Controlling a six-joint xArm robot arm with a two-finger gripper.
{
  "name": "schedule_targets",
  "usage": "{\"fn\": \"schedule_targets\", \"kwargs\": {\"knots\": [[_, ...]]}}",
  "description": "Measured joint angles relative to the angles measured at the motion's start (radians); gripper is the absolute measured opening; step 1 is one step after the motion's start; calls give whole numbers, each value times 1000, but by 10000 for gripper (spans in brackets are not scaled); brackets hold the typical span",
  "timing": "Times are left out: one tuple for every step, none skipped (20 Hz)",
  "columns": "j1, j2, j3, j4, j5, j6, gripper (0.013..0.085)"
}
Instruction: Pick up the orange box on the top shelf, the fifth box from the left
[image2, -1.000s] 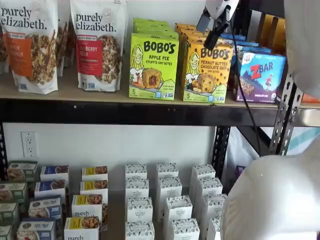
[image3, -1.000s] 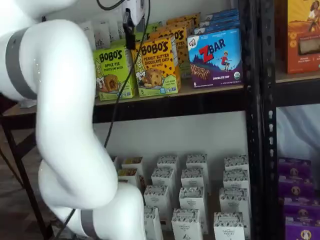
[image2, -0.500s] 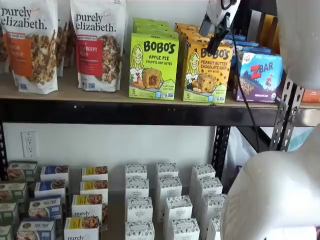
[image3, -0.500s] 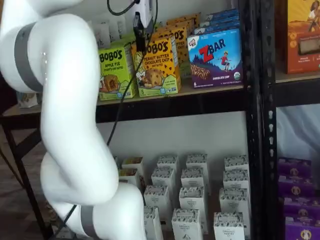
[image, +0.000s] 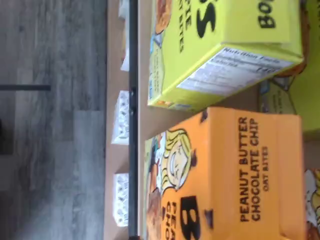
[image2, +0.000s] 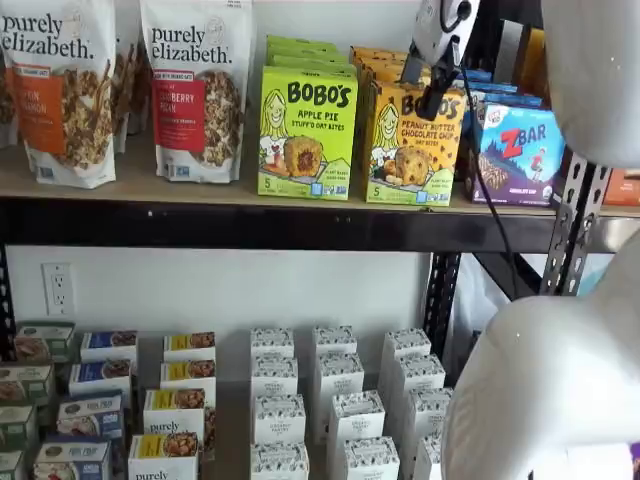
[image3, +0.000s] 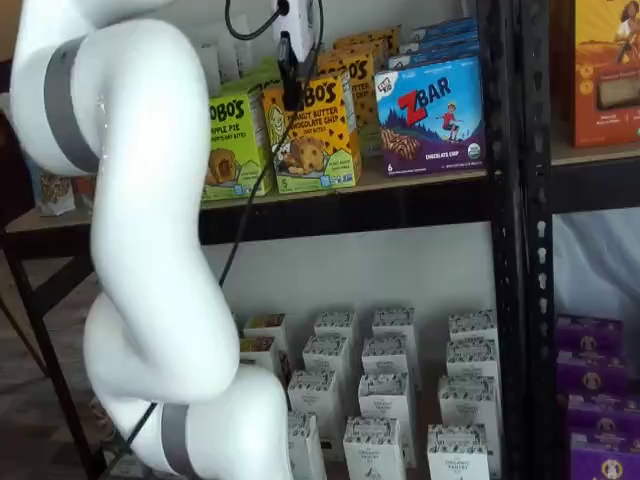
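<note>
The orange box (image2: 415, 145) stands on the top shelf (image2: 150, 190), between a lime-green Bobo's box and a blue ZBar box, with more orange cartons behind it. It shows in both shelf views (image3: 318, 140). The wrist view shows its top and face from close above (image: 240, 175), beside the shelf board (image: 144, 120). My gripper (image2: 436, 92) hangs in front of the orange box's upper edge. It also shows in a shelf view (image3: 291, 88). Its black fingers show no gap and hold no box. A black cable runs down beside them.
The lime-green Apple Pie box (image2: 307, 130) stands close beside the orange box, and the ZBar box (image2: 520, 150) on the other side. Granola bags (image2: 195, 90) stand further along. Small white cartons (image2: 335, 400) fill the lower level. My white arm (image3: 140, 250) fills one side. A black upright (image3: 505, 200) bounds the shelf.
My gripper has moved sideways and slightly down, from beside the orange box's upper corner to in front of its upper edge. The boxes have not moved.
</note>
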Motion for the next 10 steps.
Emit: {"fn": "schedule_targets", "kwargs": {"knots": [[4, 3, -1, -8, 3, 2, 850], [10, 7, -1, -16, 7, 7, 850], [14, 12, -4, -22, 14, 9, 850], [18, 16, -8, -28, 25, 13, 850], [21, 18, -8, -32, 29, 16, 850], [23, 19, -9, -34, 35, 18, 850], [25, 22, -14, -36, 45, 19, 850], [26, 23, -16, -38, 52, 20, 850], [28, 24, -18, -43, 60, 22, 850], [30, 24, -19, -48, 67, 23, 850]]}}
